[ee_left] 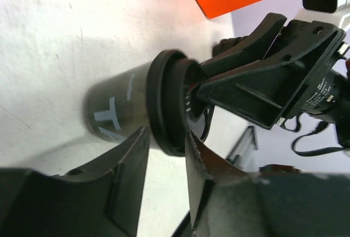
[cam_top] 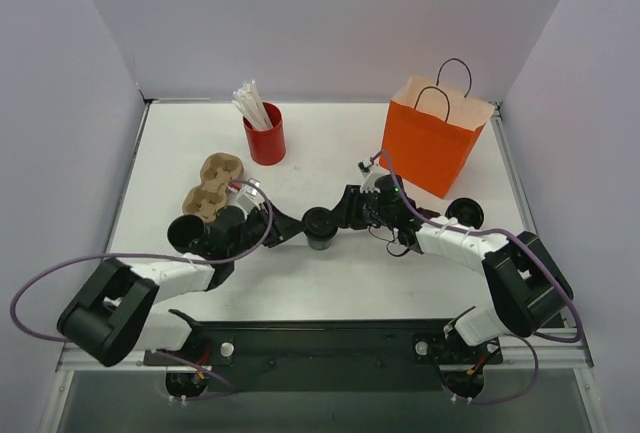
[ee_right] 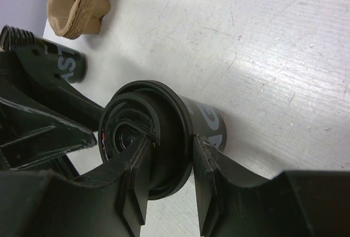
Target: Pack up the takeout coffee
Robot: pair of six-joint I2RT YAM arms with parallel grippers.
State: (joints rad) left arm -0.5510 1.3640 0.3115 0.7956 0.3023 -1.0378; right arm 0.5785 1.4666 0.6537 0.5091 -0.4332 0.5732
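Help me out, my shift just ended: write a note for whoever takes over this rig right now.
Left gripper: opening, fingertips just beside the lid rim of a small dark paper cup with a round black lid, upright between the arms.
Right gripper: looks shut on the same lid from the opposite side.
Second dark lidded cup: near the brown moulded-pulp cup carrier, whose wells look empty.
Orange paper bag with handles: upright, back right.
Done: nothing packed yet. Left: probably both cups into the carrier, then the bag.
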